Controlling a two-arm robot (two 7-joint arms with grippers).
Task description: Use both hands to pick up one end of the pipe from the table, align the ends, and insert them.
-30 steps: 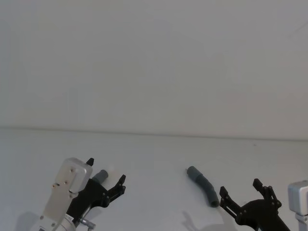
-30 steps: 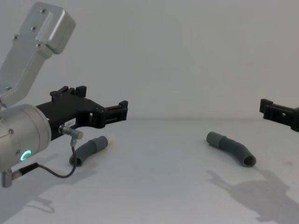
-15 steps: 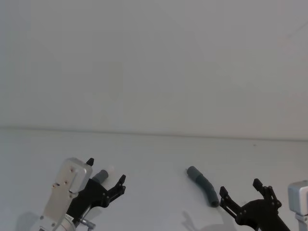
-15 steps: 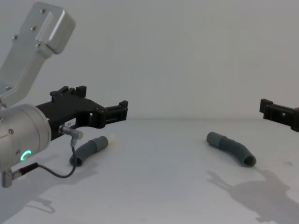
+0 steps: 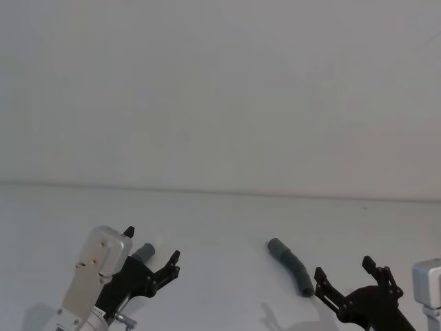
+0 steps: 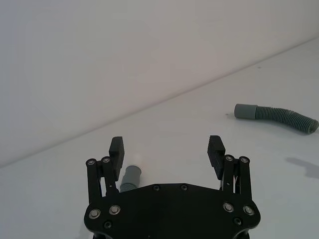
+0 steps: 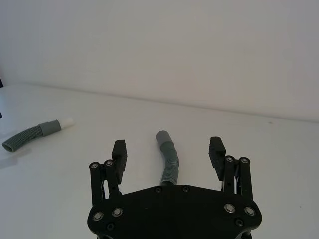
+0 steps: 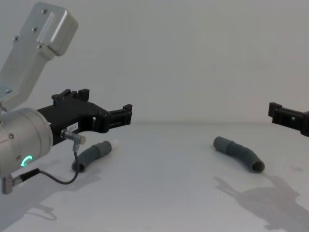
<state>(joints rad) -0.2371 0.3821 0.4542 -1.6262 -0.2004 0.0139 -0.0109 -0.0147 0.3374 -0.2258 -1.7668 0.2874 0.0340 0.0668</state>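
You are looking at both pipe pieces lying flat on the table [image 8: 159, 193], well apart from each other and neither one gripped. The shorter piece [image 8: 92, 154] is lying on the robot's left side, its white tip [image 7: 66, 122] pointing away from the robot. The left gripper [image 6: 166, 149] is hovering above this piece with its fingers spread wide and holding nothing. In the left wrist view the grey body of the piece is showing just inside one finger [image 6: 117, 149], and in the chest view a clear gap is separating the gripper from the piece below it. A green ring [image 8: 26, 160] is glowing on the left wrist. The longer piece [image 8: 239, 152] is lying on the robot's right side, bent along its length, with a smooth collar [image 6: 245, 110] at one end and a dark open mouth [image 8: 258, 166] facing the chest camera at the other. The right gripper [image 5: 344, 269] is also standing wide open and empty. It is hanging above the table, nearer the robot than this piece. In the right wrist view you are seeing the longer piece lined up between the two fingers and running away from them, with no contact showing. In the chest view the right gripper is entering at the right edge, raised clear of the table.
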